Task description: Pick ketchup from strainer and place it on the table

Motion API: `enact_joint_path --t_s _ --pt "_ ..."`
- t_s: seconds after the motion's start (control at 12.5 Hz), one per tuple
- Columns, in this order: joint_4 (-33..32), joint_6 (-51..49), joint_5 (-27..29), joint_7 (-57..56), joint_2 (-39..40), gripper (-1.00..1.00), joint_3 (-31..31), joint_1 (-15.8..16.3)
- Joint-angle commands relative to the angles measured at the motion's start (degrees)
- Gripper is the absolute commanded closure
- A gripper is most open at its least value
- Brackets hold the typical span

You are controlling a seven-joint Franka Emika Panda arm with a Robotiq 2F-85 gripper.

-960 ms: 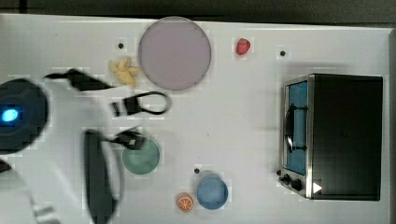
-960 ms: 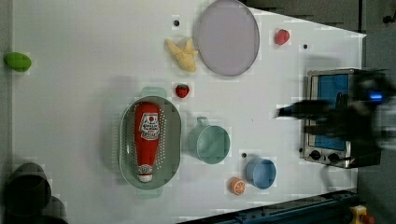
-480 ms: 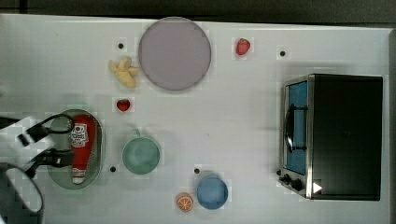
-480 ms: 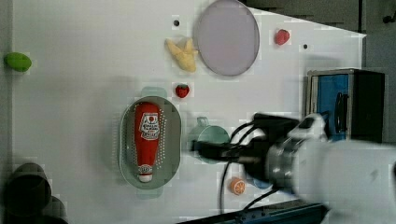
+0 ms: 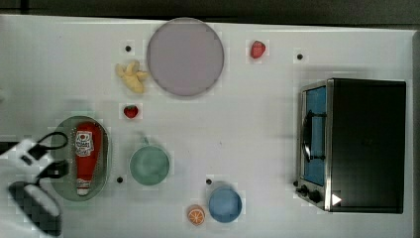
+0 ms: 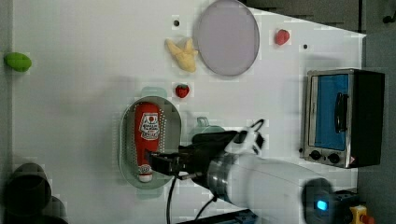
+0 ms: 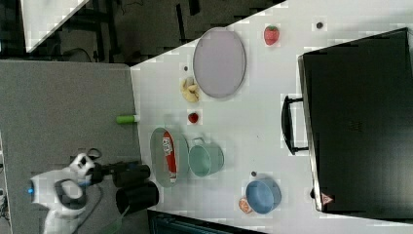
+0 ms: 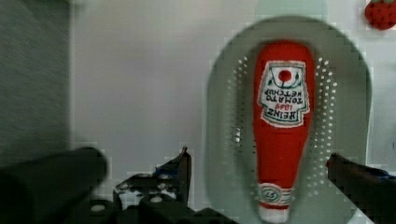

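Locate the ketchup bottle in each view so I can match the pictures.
Top view: ketchup lies lower left, in the strainer.
Left view: ketchup left of centre.
Right view: ketchup lower centre-left.
Wrist view: ketchup right of centre.
Shared landmark: the small strawberry just past the strainer's end.

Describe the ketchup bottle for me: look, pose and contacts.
The ketchup is a red squeeze bottle with a white label and a white cap. It lies flat, label up, lengthwise in the pale green perforated strainer, cap toward the top view's bottom. Only the strainer touches it; the open gripper hovers near its cap end.
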Motion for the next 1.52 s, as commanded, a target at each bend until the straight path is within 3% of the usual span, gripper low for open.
enact_joint_path --t_s 0.08,0.56,0.88,0.96,1.2,1.52 --pt "-1.3 3.7 -7.1 9.9 7.2 -1.0 -2.1 -1.8" --pt "0.2 9.6 -22.9 17.7 20.6 -1.0 -3.4 -1.1" --pt "3.8 9.5 -29.9 23.7 25.9 -1.0 -5.7 1.5" --pt "4.4 8.2 -31.2 24.3 26.8 -0.92 -6.6 2.5" --pt "5.3 8.4 -33.3 24.3 27.9 -0.19 -8.3 4.5" --pt "4.5 7.9 -32.1 24.3 24.2 -0.13 -5.6 3.0"
